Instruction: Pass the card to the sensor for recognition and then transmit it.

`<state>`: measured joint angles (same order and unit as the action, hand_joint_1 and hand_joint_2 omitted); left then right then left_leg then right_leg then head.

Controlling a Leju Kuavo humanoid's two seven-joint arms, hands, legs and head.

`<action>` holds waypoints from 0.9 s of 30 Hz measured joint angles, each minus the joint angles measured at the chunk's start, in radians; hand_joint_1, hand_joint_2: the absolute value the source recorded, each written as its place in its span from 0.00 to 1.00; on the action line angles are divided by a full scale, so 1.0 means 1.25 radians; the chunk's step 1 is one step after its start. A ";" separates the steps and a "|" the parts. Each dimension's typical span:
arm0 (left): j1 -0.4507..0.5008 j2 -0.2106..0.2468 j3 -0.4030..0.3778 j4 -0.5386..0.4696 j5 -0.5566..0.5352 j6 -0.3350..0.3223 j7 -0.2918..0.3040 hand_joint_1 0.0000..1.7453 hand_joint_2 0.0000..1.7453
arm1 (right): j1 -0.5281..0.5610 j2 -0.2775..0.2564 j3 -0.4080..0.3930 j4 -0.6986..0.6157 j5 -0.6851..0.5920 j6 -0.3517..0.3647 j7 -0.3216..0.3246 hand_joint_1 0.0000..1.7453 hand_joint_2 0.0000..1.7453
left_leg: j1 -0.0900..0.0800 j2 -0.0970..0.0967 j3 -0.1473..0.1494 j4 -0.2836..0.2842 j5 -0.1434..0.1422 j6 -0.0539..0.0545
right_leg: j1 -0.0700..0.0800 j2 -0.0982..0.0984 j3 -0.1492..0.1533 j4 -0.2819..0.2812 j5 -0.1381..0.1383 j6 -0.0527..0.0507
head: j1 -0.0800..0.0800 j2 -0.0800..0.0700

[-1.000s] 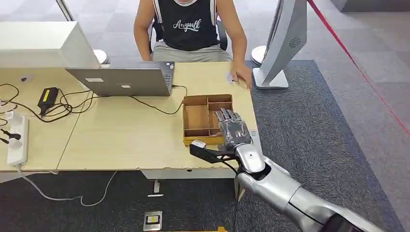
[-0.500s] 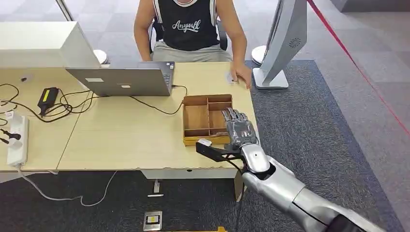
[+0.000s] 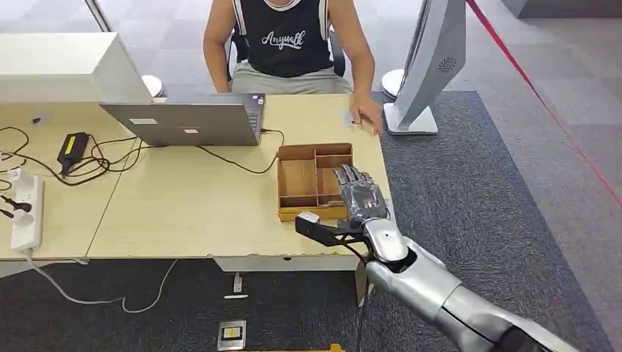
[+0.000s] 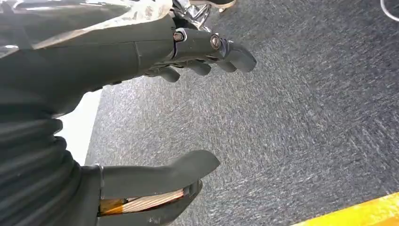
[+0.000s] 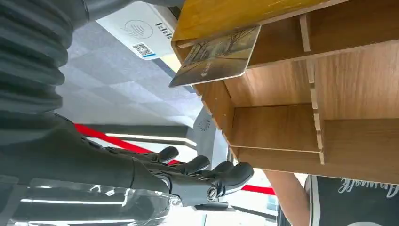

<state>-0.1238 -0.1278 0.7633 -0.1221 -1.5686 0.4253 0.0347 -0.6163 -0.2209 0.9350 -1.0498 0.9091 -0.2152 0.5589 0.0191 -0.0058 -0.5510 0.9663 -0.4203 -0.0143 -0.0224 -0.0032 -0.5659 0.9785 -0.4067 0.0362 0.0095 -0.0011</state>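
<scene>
I am at the pick-up step: my right hand point(image 3: 359, 196) hovers with fingers spread and empty over the brown wooden divided tray point(image 3: 297, 178). The picture-printed card point(image 5: 217, 55) leans in the tray's compartment at 5 o'clock. Next I must lower and pinch its edge. My left hand point(image 4: 155, 117) hangs loosely spread above grey carpet.

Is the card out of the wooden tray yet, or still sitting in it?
Still in: the card leans in the wooden tray, and the right robot hand holds nothing.

Silver arm point(image 3: 433, 290), glossy shell, ending in a dark grey right hand point(image 3: 359, 196); left hand point(image 4: 141, 61) shows a ribbed grey cover, small screws, perhaps copper-coloured wiring under the thumb.
</scene>
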 joint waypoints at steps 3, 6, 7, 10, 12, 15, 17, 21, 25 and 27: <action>0.000 0.000 0.000 0.000 0.002 0.000 0.001 0.00 1.00 | 0.000 0.006 0.000 0.007 -0.004 0.000 -0.009 0.00 1.00 | 0.000 0.000 0.000 0.000 0.000 0.000 | 0.000 0.000 0.000 0.000 0.000 0.000 | 0.000 0.000; 0.000 0.000 0.000 0.000 0.002 0.001 0.001 0.00 1.00 | -0.004 0.017 0.000 0.016 -0.009 0.000 -0.015 0.00 1.00 | 0.000 0.000 0.000 0.000 0.000 0.000 | 0.000 0.000 0.000 0.000 0.000 0.000 | 0.000 0.000; 0.000 0.000 0.000 0.000 0.001 0.001 0.001 0.00 1.00 | -0.005 0.020 0.000 0.019 -0.010 0.000 -0.016 0.00 1.00 | 0.000 0.000 0.000 0.000 0.000 0.000 | 0.000 0.000 0.000 0.000 0.000 0.000 | 0.000 0.000; 0.000 0.000 0.000 0.000 -0.001 0.000 0.001 0.00 1.00 | -0.009 0.031 0.000 0.031 -0.014 -0.002 -0.023 0.00 1.00 | 0.000 0.000 0.000 0.000 0.000 0.000 | 0.000 0.000 0.000 0.000 0.000 0.000 | 0.000 0.000; 0.000 0.000 0.000 0.000 -0.001 0.000 0.001 0.00 1.00 | -0.010 0.036 0.000 0.038 -0.016 -0.002 -0.024 0.00 1.00 | 0.000 0.000 0.000 0.000 0.000 0.000 | 0.000 0.000 0.000 0.000 0.000 0.000 | 0.000 0.000; -0.001 0.000 0.000 0.000 -0.001 -0.001 0.001 0.00 1.00 | -0.014 0.044 0.000 0.049 -0.019 -0.003 -0.030 0.00 1.00 | 0.000 0.000 0.000 0.000 0.000 0.000 | 0.000 0.000 0.000 0.000 0.000 0.000 | 0.000 0.000; -0.001 0.000 0.000 0.000 -0.001 -0.002 0.001 0.00 1.00 | -0.017 0.049 0.000 0.060 -0.023 -0.005 -0.034 0.00 1.00 | 0.000 0.000 0.000 0.000 0.000 0.000 | 0.000 0.000 0.000 0.000 0.000 0.000 | 0.000 0.000; -0.002 0.000 0.000 0.000 -0.001 -0.004 0.004 0.00 1.00 | -0.023 0.062 0.000 0.086 -0.031 -0.017 -0.045 0.00 1.00 | 0.000 0.000 0.000 0.000 0.000 0.000 | 0.000 0.000 0.000 0.000 0.000 0.000 | 0.000 0.000; -0.002 0.000 0.000 0.000 -0.001 -0.004 0.005 0.00 1.00 | -0.028 0.070 0.000 0.107 -0.031 -0.018 -0.048 0.00 1.00 | 0.000 0.000 0.000 0.000 0.000 0.000 | 0.000 0.000 0.000 0.000 0.000 0.000 | 0.000 0.000; -0.002 0.000 0.000 0.000 -0.001 -0.005 0.005 0.00 1.00 | -0.030 0.073 0.000 0.116 -0.031 -0.019 -0.048 0.00 1.00 | 0.000 0.000 0.000 0.000 0.000 0.000 | 0.000 0.000 0.000 0.000 0.000 0.000 | 0.000 0.000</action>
<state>-0.1259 -0.1274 0.7630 -0.1221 -1.5694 0.4192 0.0412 -0.6541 -0.1297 0.9350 -0.9049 0.8705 -0.2392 0.4986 0.0191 -0.0058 -0.5509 0.9663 -0.4203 -0.0143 -0.0224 -0.0032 -0.5658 0.9785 -0.4067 0.0362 0.0095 -0.0015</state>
